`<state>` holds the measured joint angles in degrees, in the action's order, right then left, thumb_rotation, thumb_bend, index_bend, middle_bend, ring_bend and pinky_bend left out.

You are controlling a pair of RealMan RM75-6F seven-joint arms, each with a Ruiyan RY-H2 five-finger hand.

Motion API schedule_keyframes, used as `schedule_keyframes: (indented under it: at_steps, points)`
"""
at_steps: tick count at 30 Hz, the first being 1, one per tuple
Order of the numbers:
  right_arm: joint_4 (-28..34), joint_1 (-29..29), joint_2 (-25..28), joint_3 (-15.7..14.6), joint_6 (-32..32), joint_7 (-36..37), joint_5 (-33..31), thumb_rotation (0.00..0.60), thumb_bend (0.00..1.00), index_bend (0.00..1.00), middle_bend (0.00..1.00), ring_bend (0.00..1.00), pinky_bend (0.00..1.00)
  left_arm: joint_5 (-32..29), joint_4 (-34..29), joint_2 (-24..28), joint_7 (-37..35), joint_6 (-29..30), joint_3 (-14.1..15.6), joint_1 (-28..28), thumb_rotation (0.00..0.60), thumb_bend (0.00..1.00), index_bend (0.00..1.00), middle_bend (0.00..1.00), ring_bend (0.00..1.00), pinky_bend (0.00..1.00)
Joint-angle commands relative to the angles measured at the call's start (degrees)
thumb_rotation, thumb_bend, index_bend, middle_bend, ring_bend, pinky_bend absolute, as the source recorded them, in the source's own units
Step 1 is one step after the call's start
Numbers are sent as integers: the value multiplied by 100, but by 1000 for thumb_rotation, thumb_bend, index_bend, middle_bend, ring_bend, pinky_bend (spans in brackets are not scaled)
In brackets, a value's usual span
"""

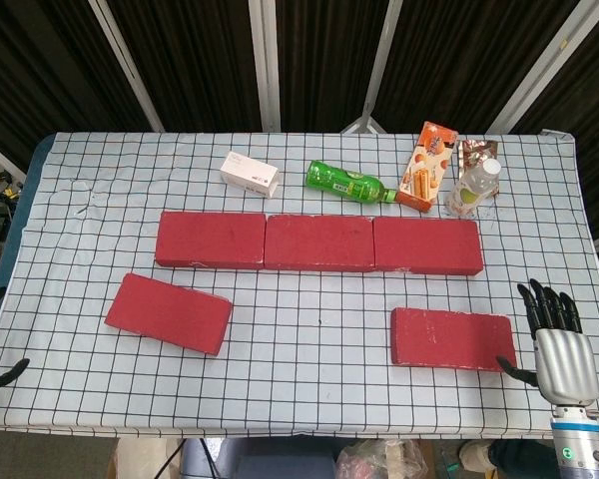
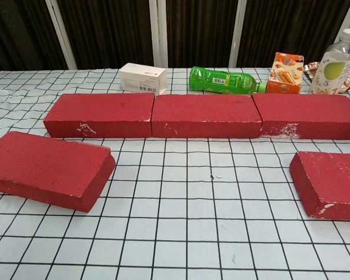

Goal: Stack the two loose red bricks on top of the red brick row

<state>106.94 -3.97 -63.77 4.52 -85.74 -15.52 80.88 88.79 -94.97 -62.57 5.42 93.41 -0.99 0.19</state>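
Note:
Three red bricks lie end to end in a row (image 1: 317, 242) (image 2: 205, 115) across the middle of the checkered table. One loose red brick (image 1: 169, 312) (image 2: 46, 169) lies flat, slightly skewed, in front of the row's left end. The other loose brick (image 1: 451, 338) (image 2: 332, 184) lies flat in front of the row's right end. My right hand (image 1: 557, 344) hovers just right of that brick with fingers extended and apart, holding nothing; its thumb is close to the brick's near right corner. Only the dark thumb and parts of other fingers of my left hand (image 1: 5, 374) show at the left edge. The chest view shows neither hand.
Behind the row stand a white box (image 1: 250, 174) (image 2: 142, 78), a green bottle on its side (image 1: 349, 183) (image 2: 224, 80), an orange snack box (image 1: 426, 166) (image 2: 284, 73) and an upright clear bottle (image 1: 474, 185) (image 2: 335, 65). The table's front edge runs close below the loose bricks.

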Motion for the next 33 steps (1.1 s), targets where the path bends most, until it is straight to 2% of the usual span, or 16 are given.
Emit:
schedule_keyframes:
  at_steps: [1, 8, 17, 23, 33]
  points:
    - [32, 9, 20, -10, 17, -8, -28, 600, 153, 4, 0, 0, 0, 16, -14, -3, 22, 2, 9, 9, 600, 0, 8, 0, 0, 93]
    - [308, -13, 230, -143, 335, -61, -198, 600, 154, 4, 0, 0, 0, 125, -33, -14, 71, 30, 35, 23, 600, 0, 8, 0, 0, 93]
    - [838, -245, 821, -451, 1309, 124, -470, 600, 154, 0, 0, 0, 0, 72, -17, 69, -144, 241, -25, 148, 600, 0, 8, 0, 0, 93]
    - [1020, -518, 1056, -476, 1918, 78, -916, 600, 153, 0, 0, 0, 0, 12, -9, 75, -190, 262, -63, 177, 600, 0, 8, 0, 0, 93]
    - [961, -1090, 664, -295, 2384, -682, -1691, 600, 153, 0, 0, 0, 0, 49, -21, 39, -44, 97, -44, 111, 600, 0, 8, 0, 0, 93]
